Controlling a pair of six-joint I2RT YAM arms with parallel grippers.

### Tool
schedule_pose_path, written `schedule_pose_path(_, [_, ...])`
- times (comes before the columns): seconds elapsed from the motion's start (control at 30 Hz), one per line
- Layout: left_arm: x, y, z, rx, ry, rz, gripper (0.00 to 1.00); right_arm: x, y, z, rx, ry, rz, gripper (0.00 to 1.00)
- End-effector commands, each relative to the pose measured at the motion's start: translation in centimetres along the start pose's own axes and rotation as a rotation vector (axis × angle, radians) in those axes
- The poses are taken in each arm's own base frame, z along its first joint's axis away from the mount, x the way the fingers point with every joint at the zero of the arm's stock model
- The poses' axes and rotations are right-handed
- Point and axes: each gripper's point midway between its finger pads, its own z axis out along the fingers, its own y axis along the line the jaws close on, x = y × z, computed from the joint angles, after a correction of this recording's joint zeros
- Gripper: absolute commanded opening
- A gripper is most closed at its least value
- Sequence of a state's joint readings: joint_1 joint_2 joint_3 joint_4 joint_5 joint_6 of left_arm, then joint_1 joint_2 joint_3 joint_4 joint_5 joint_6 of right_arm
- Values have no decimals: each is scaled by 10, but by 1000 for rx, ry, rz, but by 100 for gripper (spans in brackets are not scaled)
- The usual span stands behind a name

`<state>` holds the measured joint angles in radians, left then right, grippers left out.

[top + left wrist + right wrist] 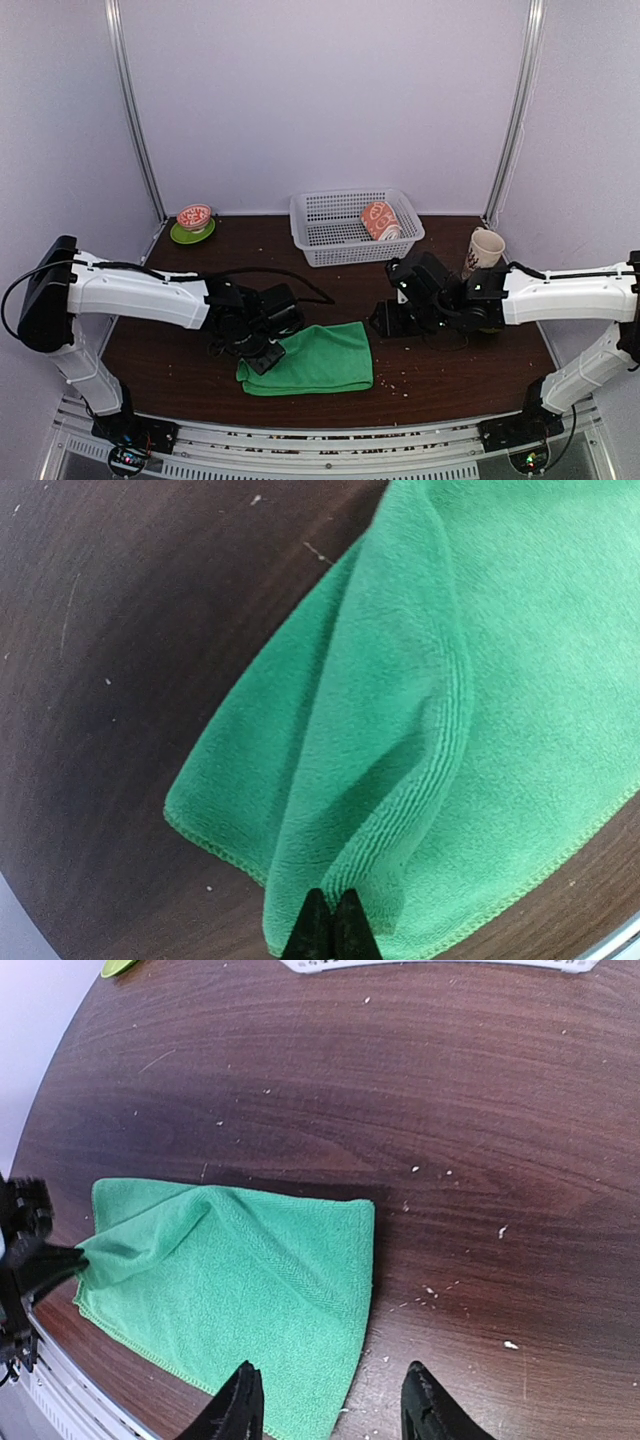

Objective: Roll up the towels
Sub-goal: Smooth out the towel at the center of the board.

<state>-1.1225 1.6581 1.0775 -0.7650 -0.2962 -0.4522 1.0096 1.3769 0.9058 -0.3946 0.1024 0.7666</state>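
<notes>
Two hands flank the green towel point(325, 362): left hand point(328, 928) pinched shut on its 9 o'clock edge, right hand point(335, 1395) parted, empty, near 3 o'clock.

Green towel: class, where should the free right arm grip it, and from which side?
Probably take the green towel by its right edge, coming from the right and low. That hem lies flat and free just ahead of the open right fingers, while the left fingers pinch the opposite, lifted fold.
</notes>
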Motion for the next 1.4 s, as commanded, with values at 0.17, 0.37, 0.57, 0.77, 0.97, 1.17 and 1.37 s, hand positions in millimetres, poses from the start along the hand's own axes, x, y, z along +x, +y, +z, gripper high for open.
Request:
schedule_pose_path(0.17, [-18,47,-14,-79,-67,-139,0,21,15,15,-50,55,0,48])
schedule_pose_path(0.37, [-17,71,-7,-128,-62,-201,0,25,22,19,-62,71,-9,48])
schedule_pose_path(0.57, [-19,80,2,-153,-47,-216,0,31,27,23,-70,94,-23,48])
schedule_pose_path(0.77, [-13,88,20,-185,5,-240,1,35,28,25,-69,107,-32,48])
schedule_pose_path(0.97, [-14,99,19,-236,24,-248,48,35,28,25,-67,110,-43,48])
schedule_pose_path(1.17, [-28,102,-36,-176,-90,-291,61,35,30,23,-72,110,-53,48])
schedule_pose_path(1.37, [-13,44,-63,64,-105,-300,57,36,34,22,-79,106,-57,48])
